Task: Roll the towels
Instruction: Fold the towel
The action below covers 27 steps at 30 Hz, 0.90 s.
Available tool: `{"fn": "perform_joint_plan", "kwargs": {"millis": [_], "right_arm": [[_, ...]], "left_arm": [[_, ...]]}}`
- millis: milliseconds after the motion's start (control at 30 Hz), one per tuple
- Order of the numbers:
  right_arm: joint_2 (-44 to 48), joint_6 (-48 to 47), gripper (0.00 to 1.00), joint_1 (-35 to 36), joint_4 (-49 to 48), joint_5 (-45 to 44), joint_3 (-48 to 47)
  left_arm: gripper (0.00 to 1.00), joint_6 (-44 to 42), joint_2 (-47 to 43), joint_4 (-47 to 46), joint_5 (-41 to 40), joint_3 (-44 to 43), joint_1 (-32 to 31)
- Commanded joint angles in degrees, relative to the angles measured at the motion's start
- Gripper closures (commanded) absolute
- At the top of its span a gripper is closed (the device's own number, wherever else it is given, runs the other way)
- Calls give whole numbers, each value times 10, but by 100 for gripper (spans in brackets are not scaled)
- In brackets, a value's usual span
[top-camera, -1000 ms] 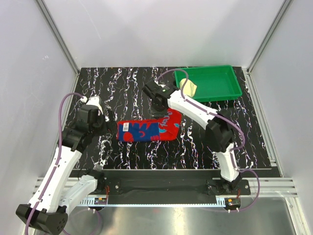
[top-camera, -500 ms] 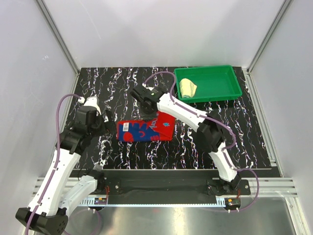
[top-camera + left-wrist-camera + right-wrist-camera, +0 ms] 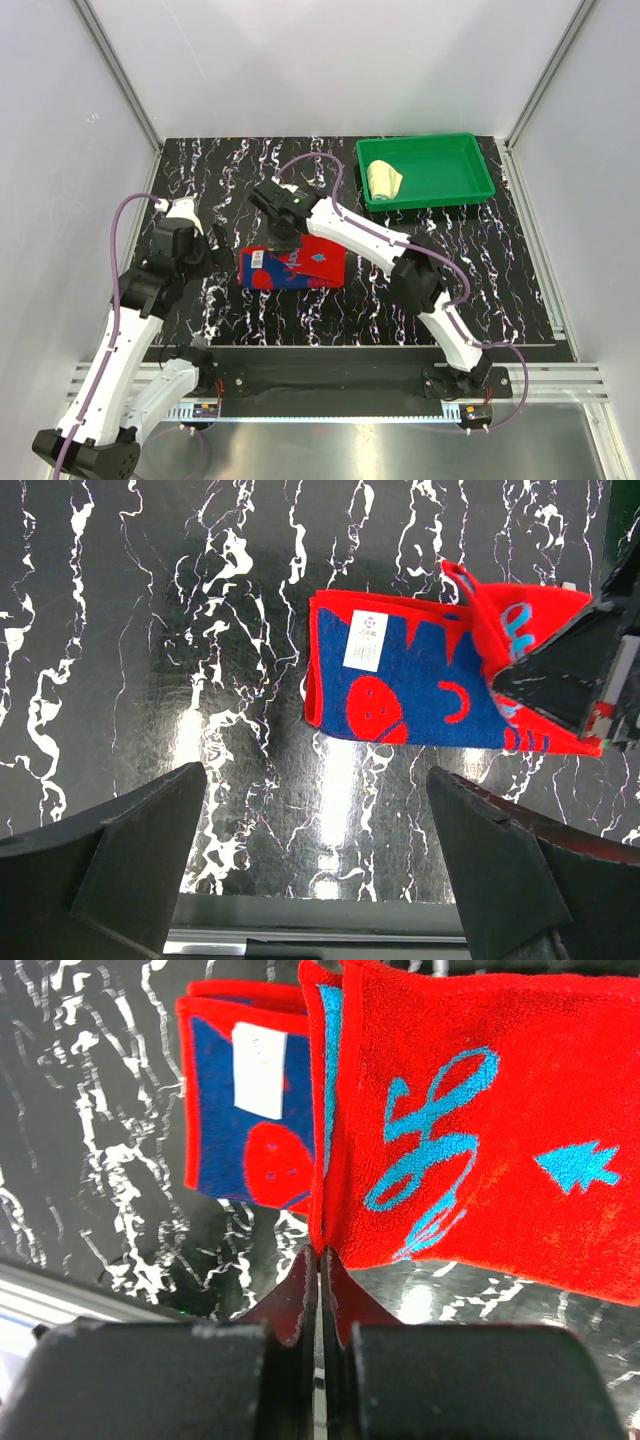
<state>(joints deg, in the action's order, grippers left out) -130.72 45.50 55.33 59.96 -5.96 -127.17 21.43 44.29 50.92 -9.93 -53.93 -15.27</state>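
The red towel shows a blue face with red shapes, teal-blue motifs on red and a white label, the worktop is black with white veining, the tray is green, and the second towel is pale yellow.

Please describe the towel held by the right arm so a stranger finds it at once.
On the marbled table, left of the green tray, lies the red towel, its fold in the shut jaws of the right gripper. Unlike the yellow towel in the tray, it bears blue patterns and a white label.
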Motion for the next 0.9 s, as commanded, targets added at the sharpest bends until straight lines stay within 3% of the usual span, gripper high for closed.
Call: {"fn": "perform_joint_plan", "kwargs": {"millis": [0, 567, 667, 700, 733, 867], "right_arm": [[-10, 14, 100, 14, -32, 22, -33], [-49, 30, 100, 50, -113, 73, -43], [-53, 33, 85, 53, -138, 89, -29], [-53, 33, 77, 54, -143, 90, -26], [-50, 31, 63, 55, -149, 93, -20], [-17, 22, 36, 55, -187, 94, 36]], "left_arm": [[1, 4, -8, -22, -13, 2, 5], [1, 5, -8, -21, -16, 1, 11], [1, 5, -6, -20, -18, 1, 12], [1, 5, -6, -20, -18, 1, 12], [1, 6, -5, -20, -19, 1, 12], [1, 8, -4, -19, -24, 1, 12]]}}
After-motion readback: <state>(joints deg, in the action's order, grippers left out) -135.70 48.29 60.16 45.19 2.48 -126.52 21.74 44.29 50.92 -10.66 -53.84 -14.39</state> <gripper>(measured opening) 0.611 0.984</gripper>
